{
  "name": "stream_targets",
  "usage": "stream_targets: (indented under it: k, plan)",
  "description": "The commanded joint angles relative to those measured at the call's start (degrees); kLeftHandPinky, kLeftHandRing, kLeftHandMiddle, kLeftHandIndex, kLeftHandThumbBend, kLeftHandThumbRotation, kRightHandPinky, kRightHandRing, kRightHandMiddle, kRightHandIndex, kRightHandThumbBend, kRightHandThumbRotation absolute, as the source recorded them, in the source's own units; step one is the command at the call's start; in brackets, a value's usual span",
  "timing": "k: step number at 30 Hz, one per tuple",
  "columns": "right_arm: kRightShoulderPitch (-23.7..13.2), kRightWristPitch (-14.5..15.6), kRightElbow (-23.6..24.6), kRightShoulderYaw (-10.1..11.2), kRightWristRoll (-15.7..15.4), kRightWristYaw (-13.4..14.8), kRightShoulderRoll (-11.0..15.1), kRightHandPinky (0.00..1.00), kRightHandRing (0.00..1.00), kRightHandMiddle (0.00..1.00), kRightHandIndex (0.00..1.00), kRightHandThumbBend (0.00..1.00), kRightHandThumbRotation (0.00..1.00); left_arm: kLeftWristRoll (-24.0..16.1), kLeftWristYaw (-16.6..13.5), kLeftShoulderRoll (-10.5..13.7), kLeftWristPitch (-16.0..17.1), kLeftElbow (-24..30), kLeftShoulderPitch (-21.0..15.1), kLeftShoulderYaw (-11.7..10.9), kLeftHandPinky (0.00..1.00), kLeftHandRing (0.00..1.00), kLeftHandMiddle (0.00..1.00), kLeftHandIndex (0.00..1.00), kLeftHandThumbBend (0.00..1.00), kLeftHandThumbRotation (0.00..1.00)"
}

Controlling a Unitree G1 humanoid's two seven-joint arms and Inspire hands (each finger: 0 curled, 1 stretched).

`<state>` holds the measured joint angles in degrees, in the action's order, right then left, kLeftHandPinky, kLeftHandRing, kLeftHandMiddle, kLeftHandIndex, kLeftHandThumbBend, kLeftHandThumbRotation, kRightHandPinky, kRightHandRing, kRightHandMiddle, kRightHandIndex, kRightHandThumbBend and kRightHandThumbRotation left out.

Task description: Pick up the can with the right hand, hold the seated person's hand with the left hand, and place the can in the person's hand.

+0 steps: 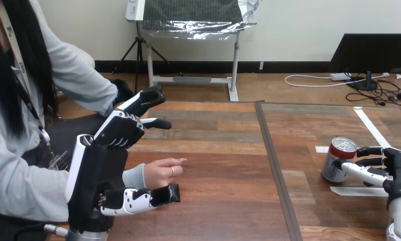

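A silver can with a red band [335, 161] stands upright on the table at the right. My right hand [398, 173] is beside it: the thumb [356, 170] lies across the can's front and the fingers [371, 150] reach round its right and back. The person's hand [163, 172] rests on the table at the left, fingers pointing right. My left hand [100, 170] is open well above it without gripping: its thumb [148, 198] appears just in front of the person's hand and its straight fingers [138, 108] stretch out beyond, apart from it.
White tape strips [370, 125] mark the table round the can. A seam [274, 165] runs front to back between the two table halves. The person sits at the left edge.
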<state>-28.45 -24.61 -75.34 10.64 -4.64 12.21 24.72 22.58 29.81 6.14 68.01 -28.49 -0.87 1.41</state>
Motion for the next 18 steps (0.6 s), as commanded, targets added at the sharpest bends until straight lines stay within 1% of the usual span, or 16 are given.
stream_targets:
  k: [1,6,10,13,14,18]
  plan:
    - [-5.36,-1.71,0.90,0.32,0.23,0.40,-0.16,0.40,0.41,0.47,0.52,0.82,0.00,0.61,0.36,0.04,-0.40,2.15,-2.62,-0.06,0.67,0.86,0.87,0.80,1.00,0.37]
    - [-5.42,-2.07,1.08,0.56,0.51,0.43,-0.35,0.39,0.41,0.48,0.53,0.82,0.00,0.33,0.38,-0.05,-0.12,1.76,-2.81,-0.35,0.67,0.86,0.87,0.80,1.00,0.37]
    - [-5.57,-1.80,1.24,0.02,-0.13,1.49,-0.37,0.40,0.44,0.50,0.54,0.84,0.00,0.18,0.32,-0.08,-0.33,1.73,-2.78,-0.46,0.67,0.86,0.87,0.80,1.00,0.37]
    - [-5.71,-1.41,1.36,-0.49,-0.71,2.22,-0.37,0.43,0.48,0.53,0.57,0.87,0.00,0.13,0.30,-0.06,-0.55,1.79,-2.76,-0.48,0.67,0.86,0.87,0.80,1.00,0.38]
    - [-5.77,-1.29,1.40,-0.51,-0.72,2.25,-0.41,0.46,0.51,0.55,0.58,0.89,0.00,0.16,0.32,-0.05,-0.58,1.80,-2.76,-0.47,0.67,0.85,0.87,0.80,1.00,0.38]
    - [-6.07,-0.34,1.49,-0.76,-0.80,2.17,-0.48,0.49,0.55,0.58,0.62,0.92,0.00,0.27,0.48,-0.04,-0.47,1.62,-2.92,-0.49,0.67,0.85,0.87,0.80,1.00,0.38]
